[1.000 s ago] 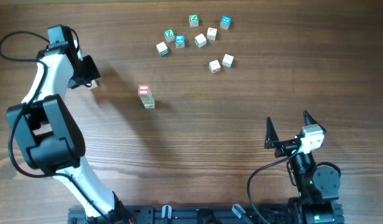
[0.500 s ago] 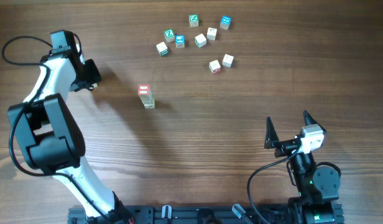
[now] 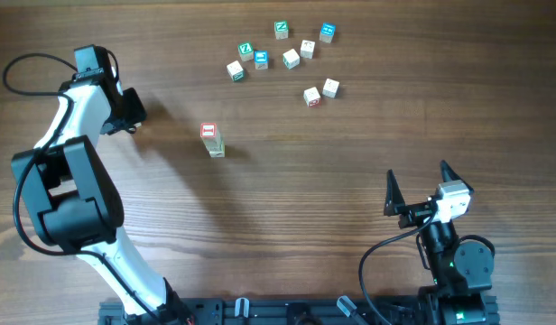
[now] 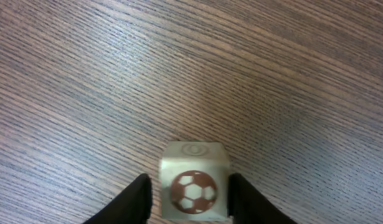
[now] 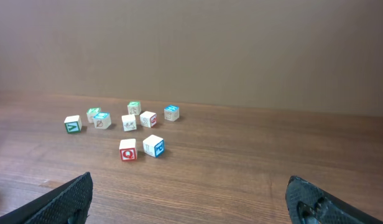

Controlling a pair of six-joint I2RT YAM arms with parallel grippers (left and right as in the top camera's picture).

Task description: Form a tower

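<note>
Across the wooden table (image 3: pixel 350 181), the left arm (image 3: pixel 70 181) reached to the far-left side while the right gripper (image 3: pixel 416 171) rested near the front, jaws wide apart. The tower (image 3: pixel 212 142) stood left of centre, well apart from loose cubes (image 3: pixel 291 58). The left gripper (image 4: pixel 189 183) straddled a football-printed cube (image 4: pixel 194 160); whether it was clamped could not be told.
</note>
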